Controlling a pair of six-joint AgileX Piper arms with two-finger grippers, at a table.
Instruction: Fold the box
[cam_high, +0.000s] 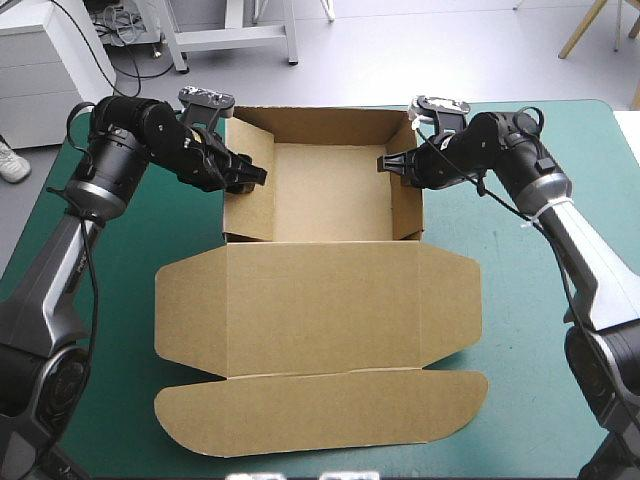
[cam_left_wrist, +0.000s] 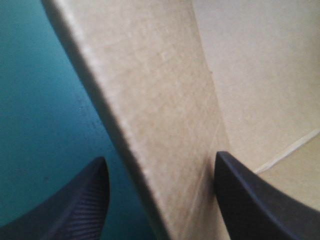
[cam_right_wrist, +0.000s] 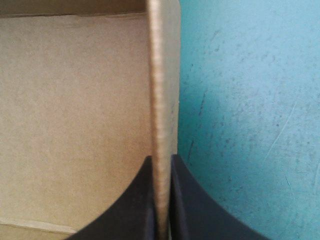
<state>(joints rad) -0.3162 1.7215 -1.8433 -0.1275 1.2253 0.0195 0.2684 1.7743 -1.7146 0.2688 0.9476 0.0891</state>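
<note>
The brown box (cam_high: 330, 195) stands as an open tray toward the far side of the table, its lid (cam_high: 320, 310) lying flat toward the near edge with a rounded flap at the front. My left gripper (cam_high: 243, 177) is at the tray's left wall. In the left wrist view that gripper (cam_left_wrist: 161, 165) is open, and the leaning wall (cam_left_wrist: 150, 75) passes between its two spread fingers. My right gripper (cam_high: 393, 162) is at the top edge of the right wall. The right wrist view shows this gripper (cam_right_wrist: 161, 161) shut on the upright wall (cam_right_wrist: 162, 75).
The teal-green cover (cam_high: 90, 330) shows bare on both sides of the box and along the near edge beyond the lid's flap. The table's far edge runs just behind the tray's back wall.
</note>
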